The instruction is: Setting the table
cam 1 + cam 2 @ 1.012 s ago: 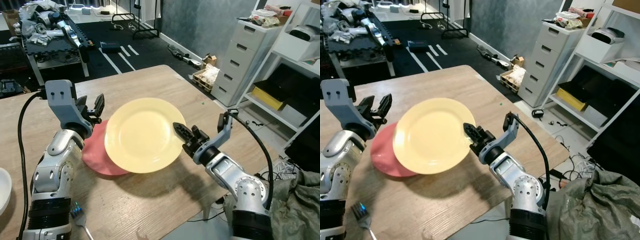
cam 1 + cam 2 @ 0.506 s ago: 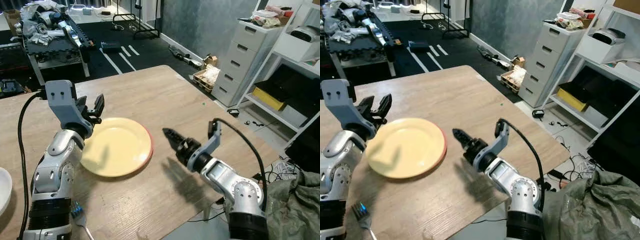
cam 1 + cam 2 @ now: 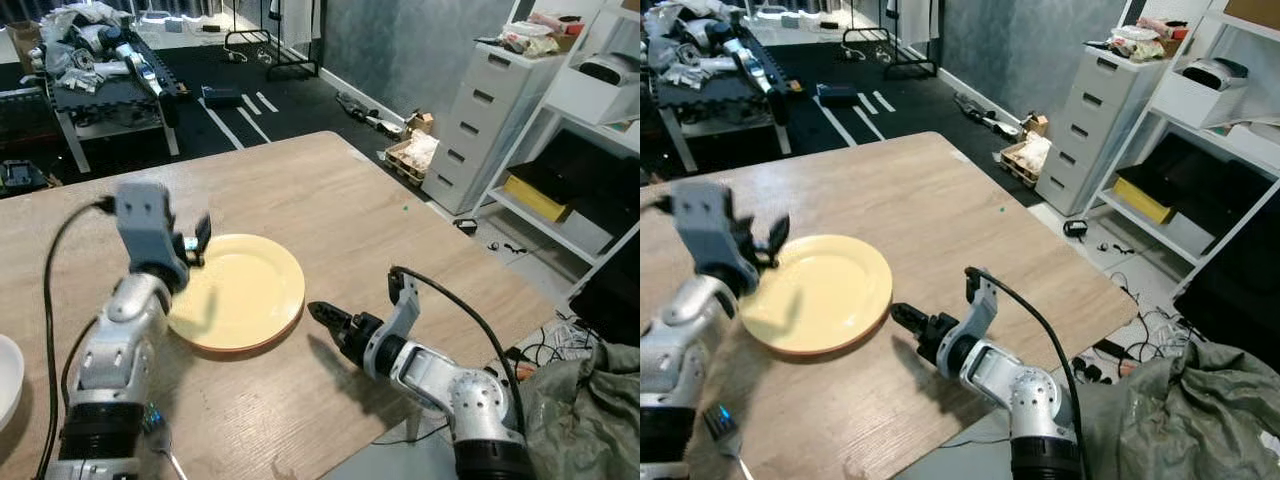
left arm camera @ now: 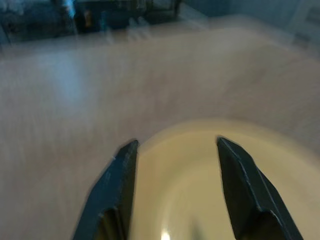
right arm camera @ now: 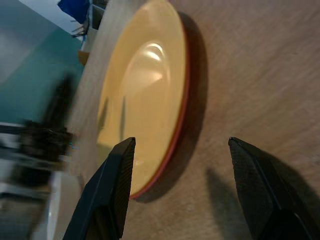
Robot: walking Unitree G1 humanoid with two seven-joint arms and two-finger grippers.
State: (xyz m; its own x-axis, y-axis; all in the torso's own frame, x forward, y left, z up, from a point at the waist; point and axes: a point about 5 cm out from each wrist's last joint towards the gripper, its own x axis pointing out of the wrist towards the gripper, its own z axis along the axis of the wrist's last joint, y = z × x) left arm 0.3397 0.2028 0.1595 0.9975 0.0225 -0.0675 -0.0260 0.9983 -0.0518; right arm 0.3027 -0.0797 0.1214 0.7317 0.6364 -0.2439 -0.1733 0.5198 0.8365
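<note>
A yellow plate (image 3: 240, 290) lies flat on the wooden table (image 3: 330, 190), stacked on a red plate whose rim (image 5: 167, 157) peeks out underneath. My left gripper (image 3: 195, 243) hovers open at the plate's far left edge, its fingers (image 4: 120, 170) straddling the rim without touching it. On the near right side of the plate, my right gripper (image 3: 322, 315) is low over the table, open and empty, a short gap away from the plate.
A white bowl (image 3: 5, 375) sits at the table's left edge and a fork (image 3: 152, 420) lies near the front edge. Right of the table stand white drawers (image 3: 480, 110) and shelving. A cloth heap (image 3: 590, 410) lies on the floor at the bottom right.
My right gripper set the yellow plate down onto the red plate, let go and drew back toward the near edge. My left arm shifted slightly toward the plate.
</note>
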